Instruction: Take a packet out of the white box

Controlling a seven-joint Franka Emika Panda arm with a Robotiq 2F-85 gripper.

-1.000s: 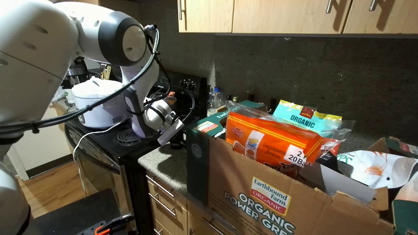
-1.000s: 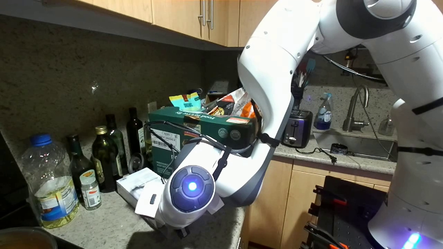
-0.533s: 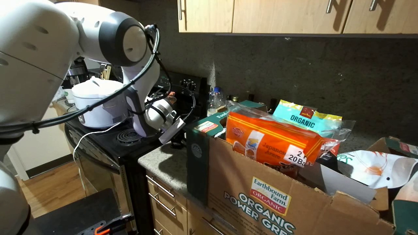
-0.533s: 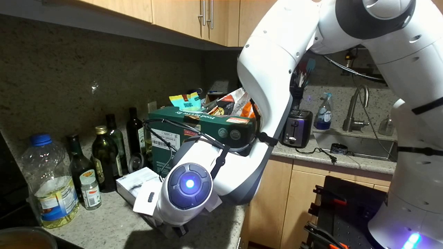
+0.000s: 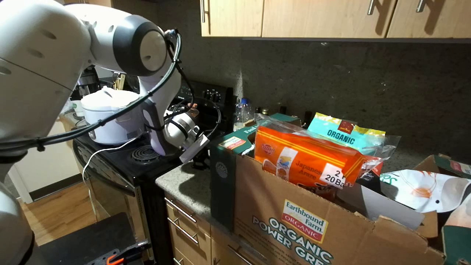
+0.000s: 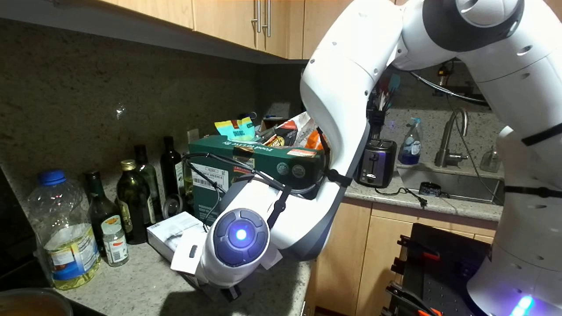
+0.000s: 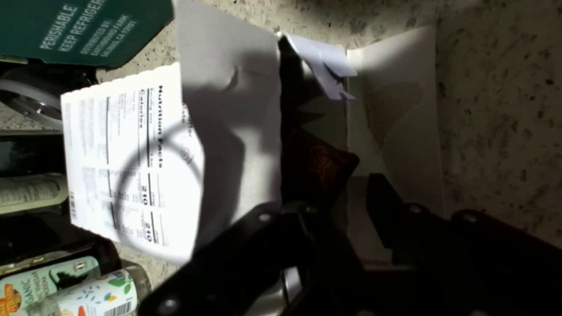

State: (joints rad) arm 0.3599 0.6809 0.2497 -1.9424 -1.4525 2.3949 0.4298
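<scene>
The white box [image 7: 145,175] lies on the counter, its printed Nutrition Facts side facing up in the wrist view and its flaps spread. Inside, in deep shadow, shows a dark brown-red packet [image 7: 322,160]. My gripper [image 7: 344,195] comes in from below at the box's mouth. Its jaws stand apart, with a pale inner wall visible in the gap. The left one overlaps the packet's lower edge; whether they touch is too dark to tell. In an exterior view the white box [image 6: 173,230] sits partly behind the hand, which hides most of the gripper.
A large Organic Power Greens carton [image 5: 279,221] filled with snack bags stands beside the white box. Several oil bottles [image 6: 127,202] and a small jar [image 6: 115,245] line the wall. A rice cooker [image 5: 112,121] sits on the stove. The counter's front edge is close to the hand.
The hand has stayed almost in place. Boxes and bottles have not moved; the earlier frames do not show the jaws clearly.
</scene>
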